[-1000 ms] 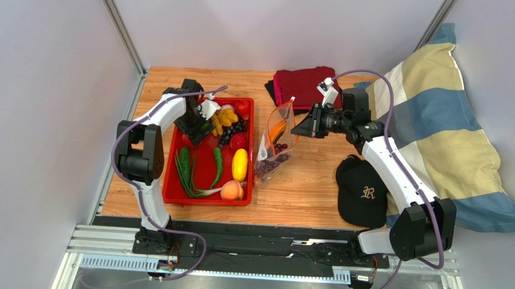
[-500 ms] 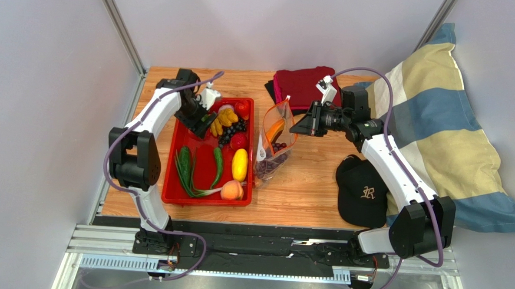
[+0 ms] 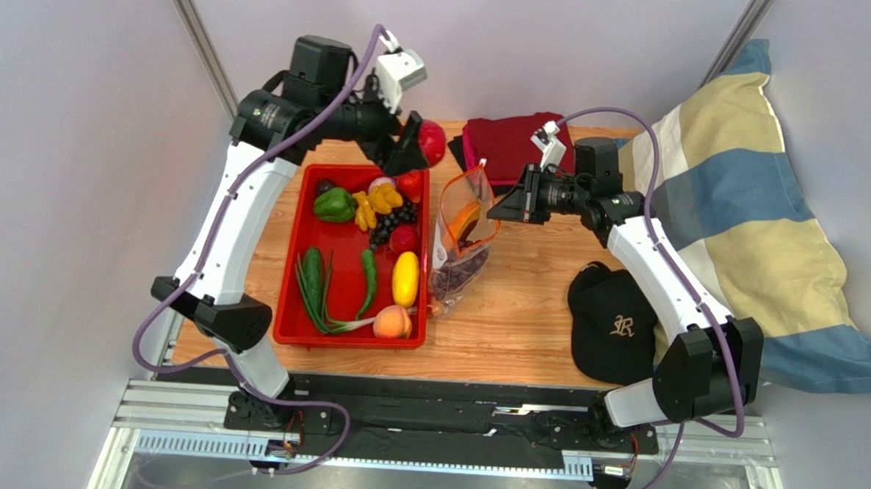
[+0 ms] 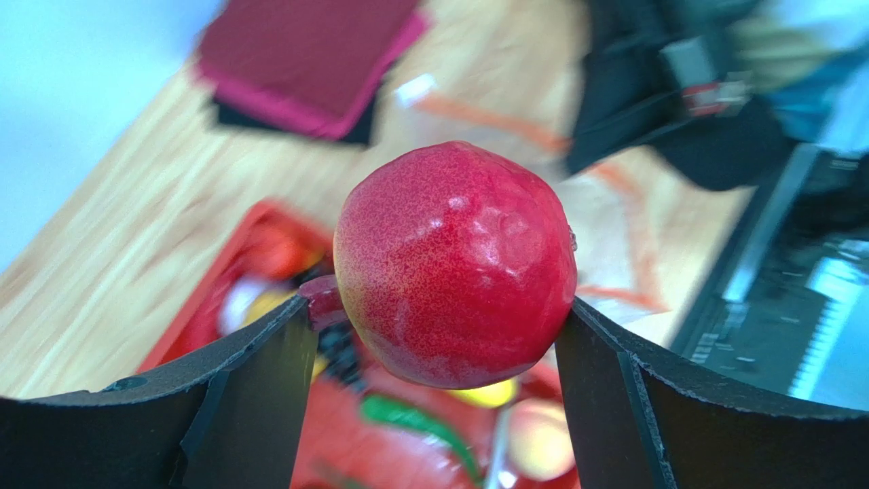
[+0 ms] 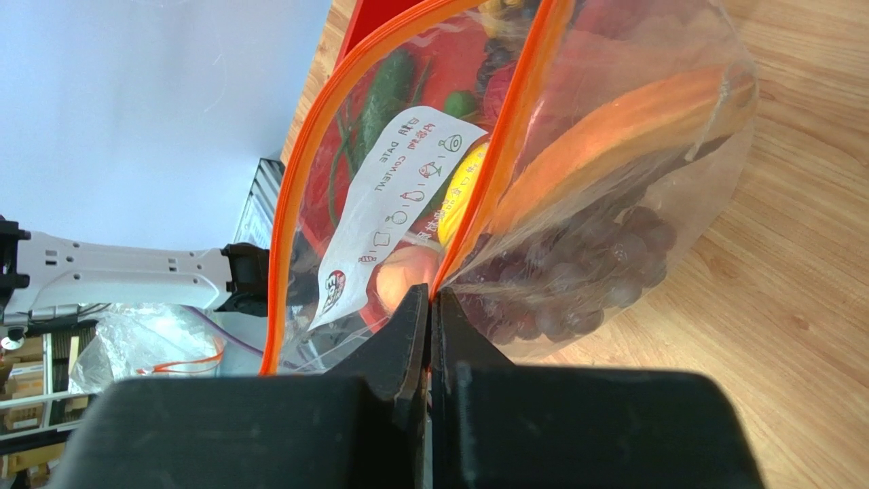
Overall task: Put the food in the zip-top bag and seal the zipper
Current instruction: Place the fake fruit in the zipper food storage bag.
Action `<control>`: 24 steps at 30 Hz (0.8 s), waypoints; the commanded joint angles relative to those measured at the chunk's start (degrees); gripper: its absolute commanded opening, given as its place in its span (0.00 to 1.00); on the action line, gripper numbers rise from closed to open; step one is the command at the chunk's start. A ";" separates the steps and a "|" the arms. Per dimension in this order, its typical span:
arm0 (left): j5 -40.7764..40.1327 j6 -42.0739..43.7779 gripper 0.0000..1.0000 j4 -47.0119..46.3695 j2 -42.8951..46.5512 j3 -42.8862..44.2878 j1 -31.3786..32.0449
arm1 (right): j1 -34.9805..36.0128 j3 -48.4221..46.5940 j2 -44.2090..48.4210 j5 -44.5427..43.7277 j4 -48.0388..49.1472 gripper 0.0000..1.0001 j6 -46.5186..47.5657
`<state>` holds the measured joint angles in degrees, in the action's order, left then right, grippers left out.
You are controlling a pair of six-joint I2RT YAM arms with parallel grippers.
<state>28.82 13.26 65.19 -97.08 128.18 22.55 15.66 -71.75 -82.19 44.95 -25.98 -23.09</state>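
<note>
Two hands: our left hand [image 3: 409, 146] clamps a round glossy red toy fruit [image 4: 454, 265], upper centre. Our right hand [image 5: 430, 306], shut, pinches the orange-red zipper strip [image 5: 504, 132] of the clear plastic bag [image 3: 459, 257], mid-frame. We fear the narrow mouth snagging the fruit.

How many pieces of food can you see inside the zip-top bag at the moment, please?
2: a long orange piece, likely a carrot, in the middle of the zip-top bag, and purple grapes beneath it at the closed end. More may be hidden behind the white label.
</note>
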 commanded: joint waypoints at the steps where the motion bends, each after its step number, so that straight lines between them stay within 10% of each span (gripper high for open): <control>1: 5.63 -5.43 0.66 -1.46 -2.76 1.02 5.83 | -0.02 -3.40 0.63 1.46 1.98 0.00 -0.81; 9: 6.86 -5.17 0.71 -4.99 -8.47 -2.49 11.38 | 0.07 -3.40 0.98 1.11 2.42 0.00 -0.81; 16: 3.62 -3.68 0.99 -2.96 -9.18 -4.08 11.47 | 0.07 -3.40 1.16 1.37 2.60 0.00 -0.55; 24: 2.64 -5.52 0.99 -4.80 -2.42 -6.97 5.61 | 0.07 -3.23 1.51 1.54 2.25 0.00 0.15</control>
<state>30.98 9.10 62.37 -105.56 122.28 32.93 15.66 -72.38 -82.24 45.10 -25.93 -23.31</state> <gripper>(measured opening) 0.990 0.009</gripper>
